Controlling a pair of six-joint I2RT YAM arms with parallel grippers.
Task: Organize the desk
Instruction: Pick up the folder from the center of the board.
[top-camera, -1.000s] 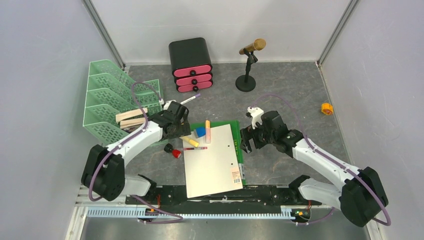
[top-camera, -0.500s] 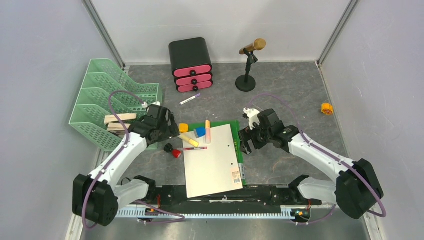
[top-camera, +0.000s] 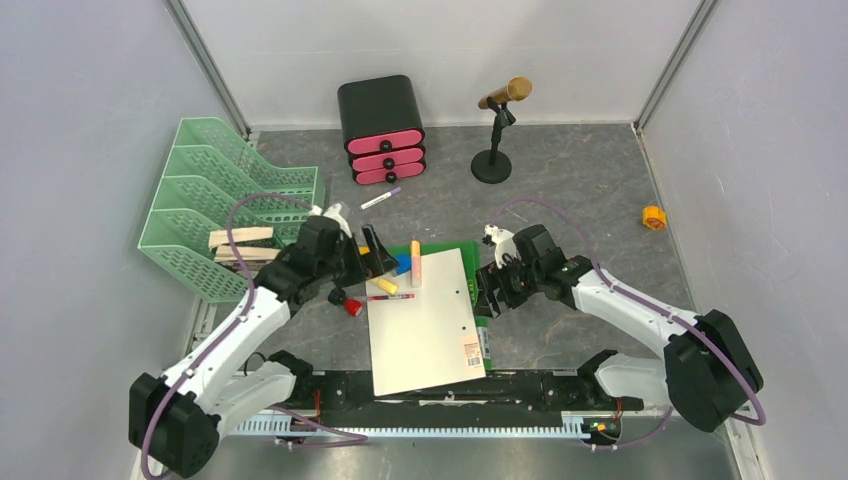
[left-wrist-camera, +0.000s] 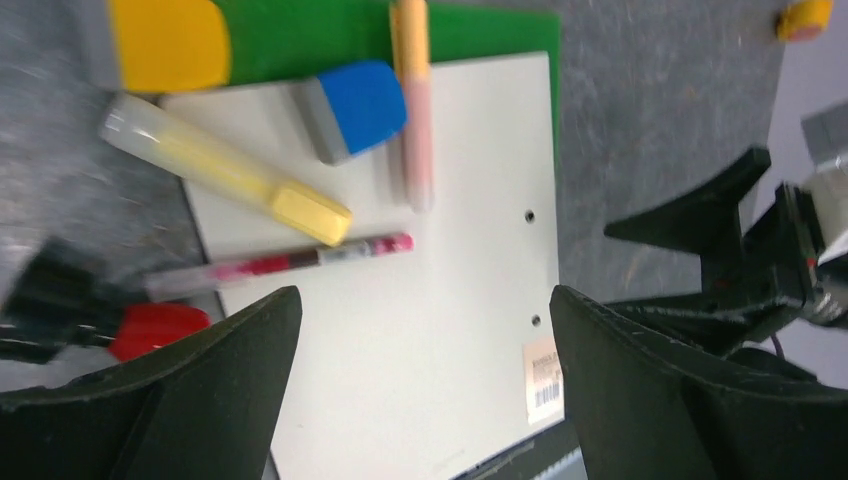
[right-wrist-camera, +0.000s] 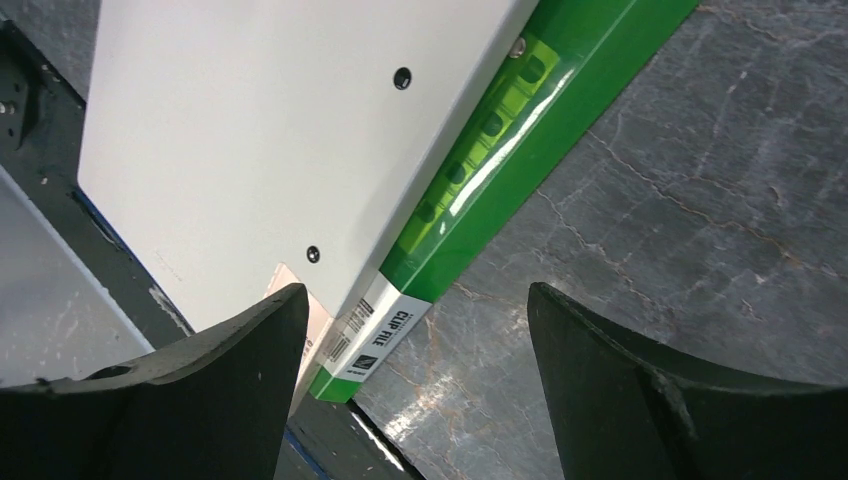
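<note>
The desk (top-camera: 580, 180) is dark grey and marbled. At its centre a green clip file (top-camera: 445, 247) lies under a white sheet (top-camera: 425, 330). On the sheet's far-left corner lie a yellow highlighter (left-wrist-camera: 225, 170), a blue eraser (left-wrist-camera: 355, 105), an orange-pink marker (left-wrist-camera: 413, 100) and a red pen (left-wrist-camera: 290, 260). My left gripper (top-camera: 372, 252) hovers open above these, nothing between its fingers (left-wrist-camera: 200, 390). My right gripper (top-camera: 487, 290) stands open over the file's right edge (right-wrist-camera: 500, 150), with bare desk under its right finger (right-wrist-camera: 640, 390).
A mint tiered tray (top-camera: 200, 180) holding books stands at the left. At the back are a black drawer box with pink fronts (top-camera: 382, 130) and a microphone on a stand (top-camera: 495, 130). A purple pen (top-camera: 380, 198), a red-and-black piece (top-camera: 350, 303) and a small orange object (top-camera: 653, 217) lie loose.
My left arm has swung right from the tray to above the pens. The tray has shifted left. My right gripper has crept toward the file's edge, its jaws slightly narrower.
</note>
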